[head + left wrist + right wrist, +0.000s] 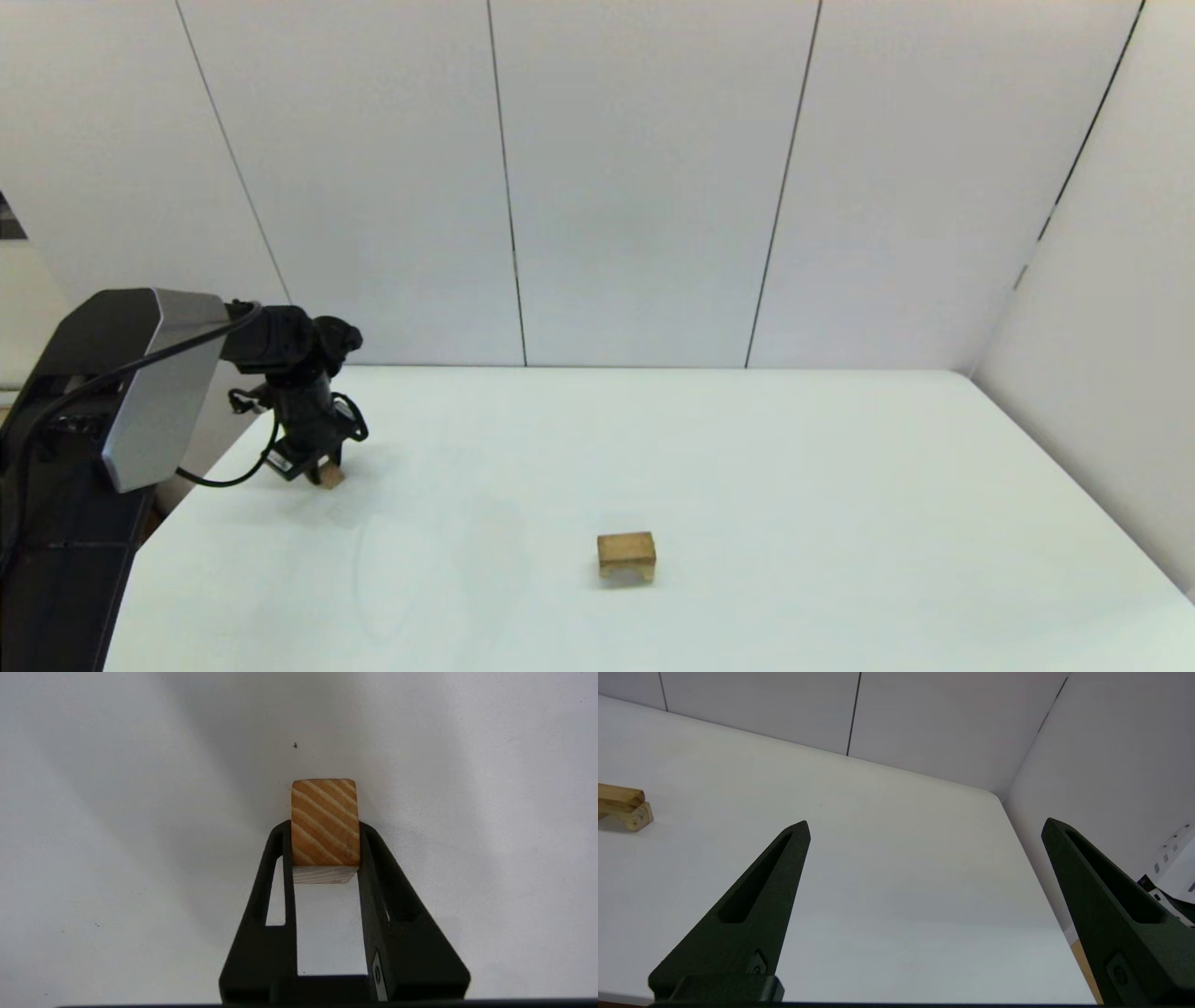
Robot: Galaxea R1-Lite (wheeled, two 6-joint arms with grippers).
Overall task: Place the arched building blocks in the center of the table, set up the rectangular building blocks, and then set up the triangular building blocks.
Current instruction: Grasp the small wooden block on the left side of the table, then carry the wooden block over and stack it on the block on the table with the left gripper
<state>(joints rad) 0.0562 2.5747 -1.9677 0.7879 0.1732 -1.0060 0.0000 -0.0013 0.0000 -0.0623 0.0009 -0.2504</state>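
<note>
Nearest the worktop's front edge: right gripper (925,822), parked, fingers spread wide, empty. Centre of table (840,485): arched building blocks (637,817), rectangular building blocks (616,798) lying flat on top. Far left corner: left gripper (324,830) clamped on the triangular building blocks (324,812), at or just above the surface; I cannot tell which. I judge the wedge light, rigid and smooth-faced, best held by its flat side faces.

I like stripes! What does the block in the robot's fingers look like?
Orange-brown wood with pale slanted stripes; the block shows best in the left wrist view.
</note>
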